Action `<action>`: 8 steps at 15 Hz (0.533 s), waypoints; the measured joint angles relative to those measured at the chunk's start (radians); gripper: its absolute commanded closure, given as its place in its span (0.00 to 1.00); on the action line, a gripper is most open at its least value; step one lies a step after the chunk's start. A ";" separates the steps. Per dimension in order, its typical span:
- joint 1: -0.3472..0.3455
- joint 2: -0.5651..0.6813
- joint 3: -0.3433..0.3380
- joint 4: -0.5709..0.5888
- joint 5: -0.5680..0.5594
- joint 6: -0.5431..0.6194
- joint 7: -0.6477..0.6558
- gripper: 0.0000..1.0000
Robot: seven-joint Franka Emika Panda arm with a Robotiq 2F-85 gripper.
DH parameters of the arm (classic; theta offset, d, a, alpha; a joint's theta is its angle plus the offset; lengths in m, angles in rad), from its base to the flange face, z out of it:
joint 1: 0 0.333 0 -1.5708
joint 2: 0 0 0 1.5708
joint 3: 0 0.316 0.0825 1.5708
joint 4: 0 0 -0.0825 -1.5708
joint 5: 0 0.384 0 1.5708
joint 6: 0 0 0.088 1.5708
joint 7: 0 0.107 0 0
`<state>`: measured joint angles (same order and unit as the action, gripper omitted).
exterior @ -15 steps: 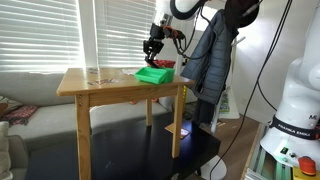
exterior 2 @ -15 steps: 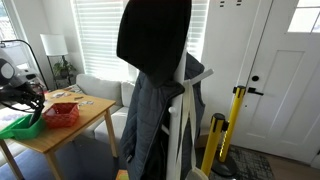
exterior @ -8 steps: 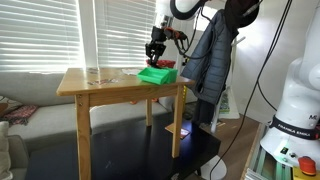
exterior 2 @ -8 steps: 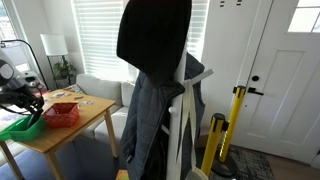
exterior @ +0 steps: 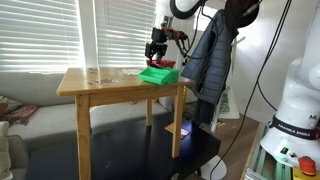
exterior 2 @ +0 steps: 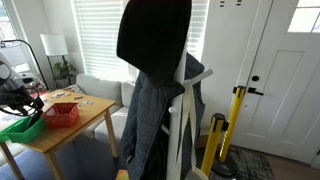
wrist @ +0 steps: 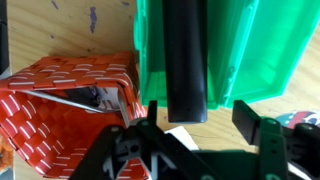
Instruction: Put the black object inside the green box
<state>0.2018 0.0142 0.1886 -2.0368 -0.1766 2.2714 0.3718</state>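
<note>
In the wrist view the black object (wrist: 185, 55), a dark cylinder, lies lengthwise across the green box (wrist: 255, 50), and its near end juts past the box's near rim. My gripper (wrist: 198, 110) is open: its two dark fingers stand on either side of that end, with a gap to the cylinder on both sides. In both exterior views the gripper (exterior: 155, 52) (exterior 2: 22, 100) hangs just above the green box (exterior: 157, 74) (exterior 2: 20, 127), which sits at a corner of the wooden table (exterior: 100, 85). The black object is too small to make out there.
A red woven basket (wrist: 70, 100) (exterior 2: 62, 114) stands right beside the green box. Small items (exterior: 100, 72) lie further along the tabletop. A coat rack with a dark jacket (exterior: 212, 60) (exterior 2: 155, 90) stands close to the table's end.
The jaws have opened and no longer clamp the black object. The gripper has shifted slightly over the green box.
</note>
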 measured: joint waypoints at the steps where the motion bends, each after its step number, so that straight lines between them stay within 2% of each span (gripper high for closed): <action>1: 0.000 -0.001 0.001 0.001 0.000 0.000 0.000 0.00; 4: 0.000 -0.010 0.007 0.012 0.003 -0.018 0.000 0.00; 8: 0.001 -0.058 0.014 0.046 0.039 -0.127 0.001 0.00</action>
<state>0.2031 -0.0440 0.2026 -1.9910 -0.1381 2.1440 0.3729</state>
